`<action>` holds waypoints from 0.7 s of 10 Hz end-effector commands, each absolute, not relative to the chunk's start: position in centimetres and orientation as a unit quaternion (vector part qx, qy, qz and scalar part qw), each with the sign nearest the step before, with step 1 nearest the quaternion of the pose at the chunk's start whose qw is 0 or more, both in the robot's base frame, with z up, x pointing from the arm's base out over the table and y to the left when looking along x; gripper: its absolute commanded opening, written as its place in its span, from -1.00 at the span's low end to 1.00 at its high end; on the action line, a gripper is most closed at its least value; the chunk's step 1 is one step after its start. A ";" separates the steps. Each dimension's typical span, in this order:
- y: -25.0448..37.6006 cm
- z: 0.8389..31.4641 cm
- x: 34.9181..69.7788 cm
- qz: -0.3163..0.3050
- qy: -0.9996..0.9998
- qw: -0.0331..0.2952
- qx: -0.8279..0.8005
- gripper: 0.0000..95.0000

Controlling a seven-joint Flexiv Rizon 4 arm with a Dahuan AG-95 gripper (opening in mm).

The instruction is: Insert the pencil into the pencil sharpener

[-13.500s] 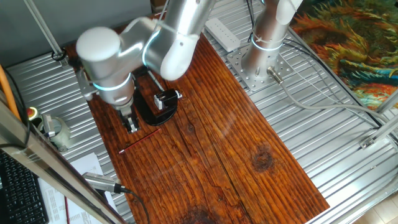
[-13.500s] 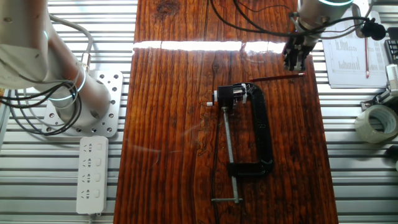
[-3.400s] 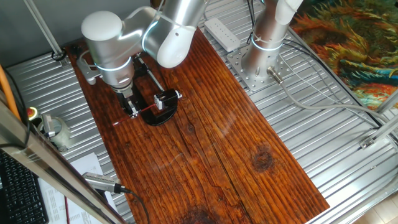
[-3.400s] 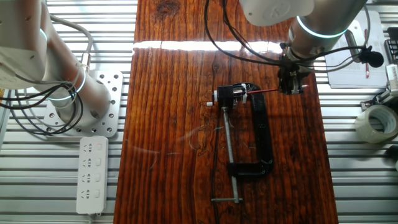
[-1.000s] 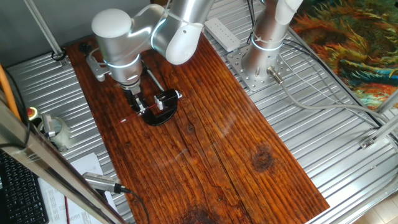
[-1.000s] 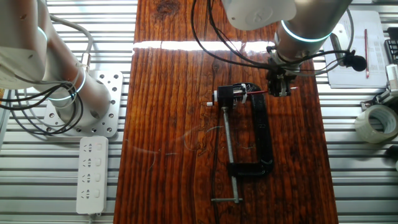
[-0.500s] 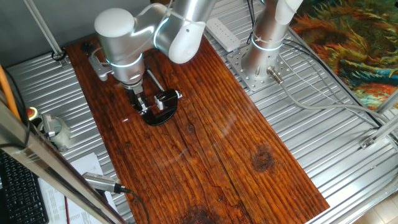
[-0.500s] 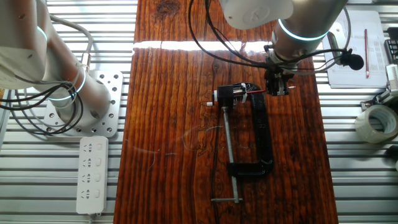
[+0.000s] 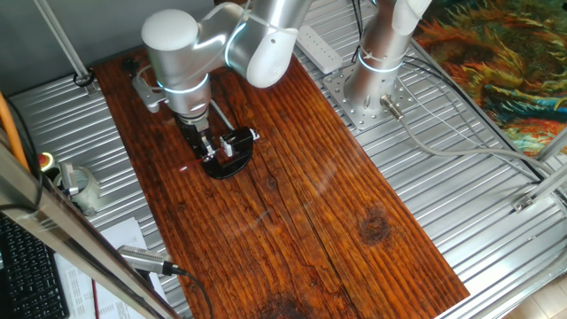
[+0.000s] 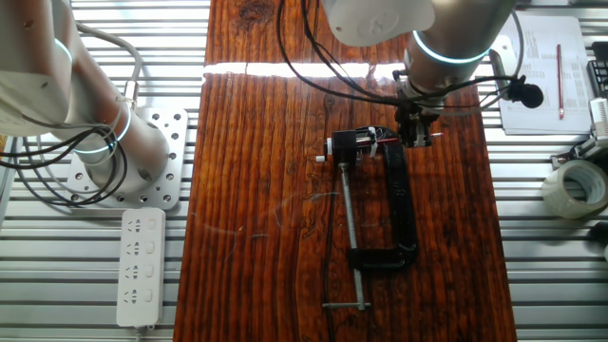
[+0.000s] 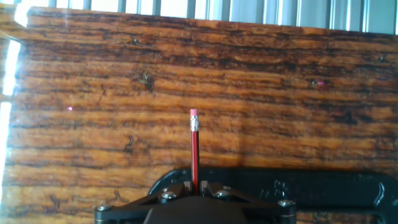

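Wooden tabletop (image 9: 292,204) under the arm: its gripper (image 9: 205,146) stands beside the pencil sharpener (image 9: 236,140). From the other side, the pencil (image 10: 389,142) reaches the sharpener. Hand view: fingers (image 11: 214,188) clamp the pencil, eraser outward.

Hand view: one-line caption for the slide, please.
Gripper shut on the red pencil, eraser end pointing away over the wooden table.

I see a dark wooden board (image 10: 275,190) laid over a ribbed metal bench (image 10: 560,275). On the board lies a black clamp (image 10: 404,204); a power strip (image 10: 140,266) rests on the bench beside it.
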State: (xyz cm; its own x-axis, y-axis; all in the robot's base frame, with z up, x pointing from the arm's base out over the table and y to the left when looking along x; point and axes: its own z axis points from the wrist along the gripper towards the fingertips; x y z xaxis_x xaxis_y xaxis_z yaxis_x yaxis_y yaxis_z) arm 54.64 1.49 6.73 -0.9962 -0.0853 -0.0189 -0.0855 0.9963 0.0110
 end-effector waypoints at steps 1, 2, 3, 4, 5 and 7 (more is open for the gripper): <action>1.5 6.6 54.3 0.007 0.999 0.009 -0.043 -1.00; 1.4 6.4 53.9 0.007 0.999 0.009 -0.043 -1.00; 1.4 6.4 53.7 0.007 0.999 0.009 -0.044 -1.00; 1.4 6.4 53.4 0.007 0.999 0.008 -0.043 -1.00; 1.4 6.4 53.3 0.007 0.999 0.008 -0.043 -1.00; 1.4 6.3 53.2 0.007 0.999 0.008 -0.042 -1.00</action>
State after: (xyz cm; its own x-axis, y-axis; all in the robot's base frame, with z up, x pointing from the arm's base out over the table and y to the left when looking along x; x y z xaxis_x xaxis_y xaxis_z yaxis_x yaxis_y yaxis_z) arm 53.32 1.35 6.34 -0.9964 -0.0833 -0.0180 -0.0835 0.9964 0.0120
